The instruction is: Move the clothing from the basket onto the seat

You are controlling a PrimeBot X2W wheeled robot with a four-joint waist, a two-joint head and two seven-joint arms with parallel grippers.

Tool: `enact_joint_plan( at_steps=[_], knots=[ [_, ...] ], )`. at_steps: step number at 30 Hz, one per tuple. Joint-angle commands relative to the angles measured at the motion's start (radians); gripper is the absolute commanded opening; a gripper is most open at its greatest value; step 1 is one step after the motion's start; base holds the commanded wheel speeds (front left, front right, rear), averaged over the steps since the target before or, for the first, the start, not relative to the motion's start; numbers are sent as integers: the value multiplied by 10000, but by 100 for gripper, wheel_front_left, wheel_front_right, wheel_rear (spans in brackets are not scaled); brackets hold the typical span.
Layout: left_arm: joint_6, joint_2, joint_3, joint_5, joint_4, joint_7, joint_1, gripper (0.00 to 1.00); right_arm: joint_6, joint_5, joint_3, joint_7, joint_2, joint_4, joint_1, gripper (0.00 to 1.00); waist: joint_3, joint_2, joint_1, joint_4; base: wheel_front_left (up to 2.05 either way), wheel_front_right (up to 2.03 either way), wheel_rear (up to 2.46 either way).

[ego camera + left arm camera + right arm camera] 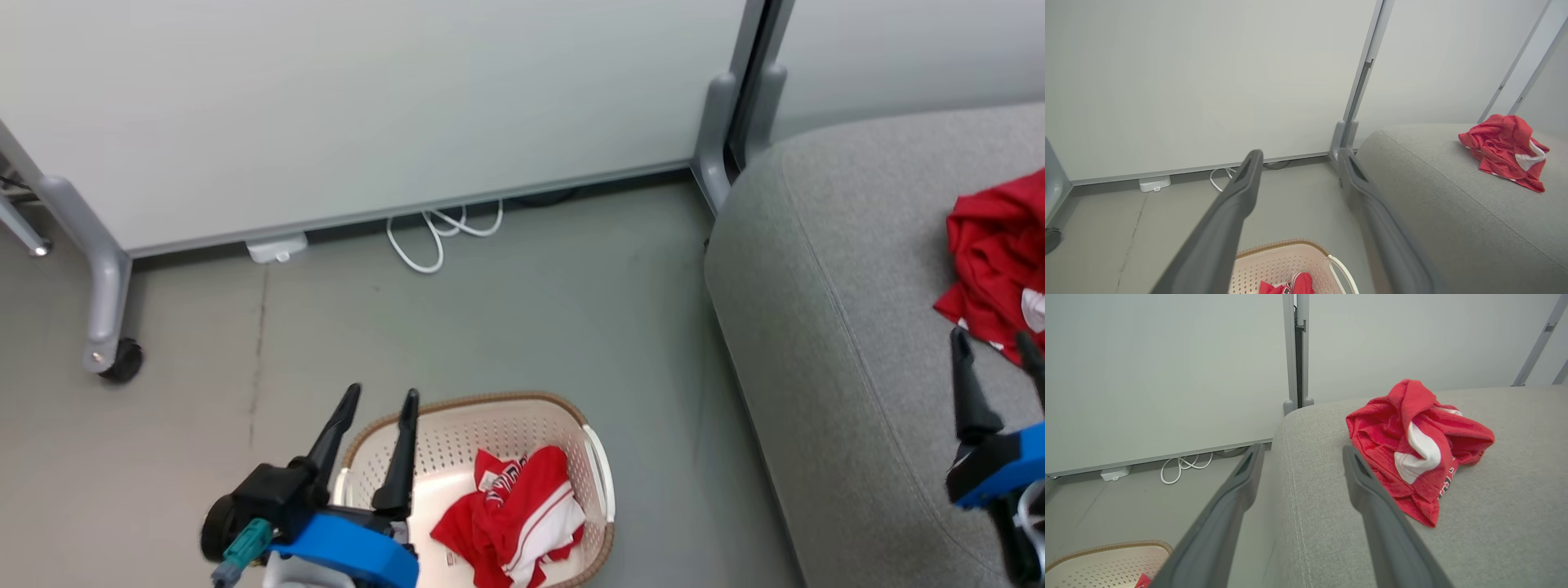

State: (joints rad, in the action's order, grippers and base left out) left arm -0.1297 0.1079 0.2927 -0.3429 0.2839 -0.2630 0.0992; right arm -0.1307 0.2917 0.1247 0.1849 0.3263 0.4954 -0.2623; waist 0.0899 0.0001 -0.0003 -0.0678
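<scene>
Left gripper (382, 394) hovers over the left end of the laundry basket (490, 401), its fingers (400, 457) spread well apart and holding nothing; in the left wrist view there is floor and part of the basket in the gap between them.

The basket sits on the grey floor, just off the sofa's (816, 286) rounded end. Inside it lies one red jersey (522, 506), crumpled toward the right side, with white stripes and some dark-and-white lettering showing.

Over on the sofa cushion, the second red garment (996, 245) lies bunched up with a white panel on top. The right gripper (993, 339) hangs above the seat right beside it. The right wrist view has its fingers (1372, 498) wide open and empty, one tip close against the cloth's near edge. It looks to be just short of touching, though that angle makes it hard to be sure.

Behind it all stand pale partition panels (367, 106) on grey legs, one with a black caster (122, 359), and a white cable (433, 237) looped on the floor at their base.
</scene>
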Motion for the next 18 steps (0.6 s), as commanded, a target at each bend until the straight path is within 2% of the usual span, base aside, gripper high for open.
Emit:
enact_joint_plan(
  at_steps=[1, 2, 4, 5, 8, 18],
  knots=[
    [-11, -10, -140, 51, 42, -27, -95, 100, -1, -103, 69, -73, -123, -205, 276, 100, -326, -1, 3, 229, 0, 0, 0],
    [-11, -64, -370, 111, 179, -27, -234, 100, -1, -415, 168, -326, -507, -821, 712, 100, -469, -1, 3, 308, 0, 0, 0],
    [-11, -78, -461, 132, 258, -27, -283, 100, -1, -514, 211, -439, -710, -1112, 910, 100, -535, -1, 3, 351, 0, 0, 0],
    [-11, -97, -614, 181, 396, -27, -348, 100, -1, -754, 261, -681, -1068, -1644, 1297, 100, -677, -1, 3, 441, 0, 0, 0],
    [-11, -129, -816, 198, 572, -27, -391, 100, -1, -1172, 204, -1045, -1600, -2338, 1769, 100, -868, -1, 3, 584, 0, 0, 0],
    [-11, 1, -1044, 139, 1065, -27, -341, 100, -1, -1479, 19, -1537, -2328, -3685, 2665, 100, -1195, -1, 3, 978, 0, 0, 0]
  ],
)
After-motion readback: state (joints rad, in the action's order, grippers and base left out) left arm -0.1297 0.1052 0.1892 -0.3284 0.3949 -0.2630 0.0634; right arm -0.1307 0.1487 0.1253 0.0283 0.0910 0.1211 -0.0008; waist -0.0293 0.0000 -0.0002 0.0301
